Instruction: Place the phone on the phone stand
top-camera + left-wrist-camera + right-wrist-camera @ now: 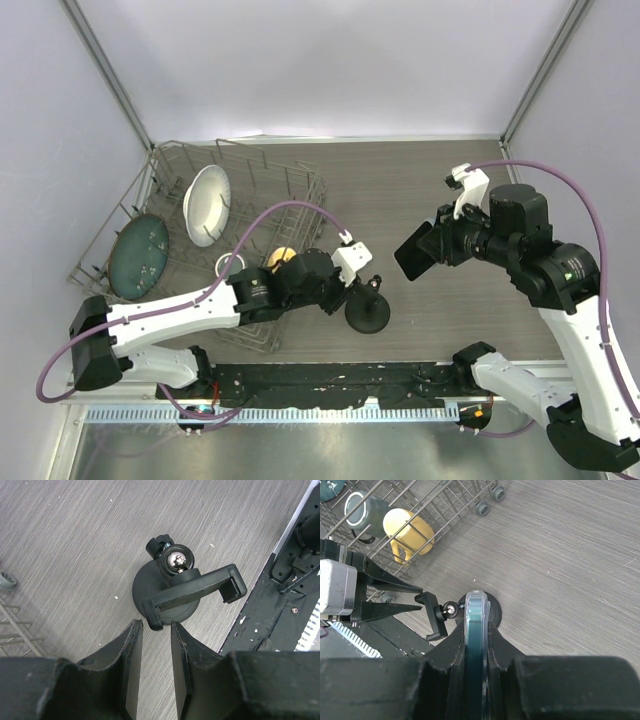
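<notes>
The phone stand (pixel 368 312) stands on the wood table near the front edge, with a round black base, a ball joint and a clamp (pixel 192 591) on top. My left gripper (pixel 347 288) is open and empty. In the left wrist view its fingertips sit just short of the clamp's left end, with the gripper (pixel 156 627) not touching it. My right gripper (pixel 442 245) is shut on the phone (pixel 413 252) and holds it in the air to the right of the stand. In the right wrist view the phone (pixel 475 607) shows edge-on in a clear case between the fingers, above the stand's base (pixel 496 611).
A wire dish rack (pixel 290 180) fills the left side, holding a white bowl (pixel 207 205), a green plate (pixel 138 257), a yellow mug (pixel 410 530) and a dark mug (pixel 367 510). A black mounting strip (pixel 330 385) runs along the near edge.
</notes>
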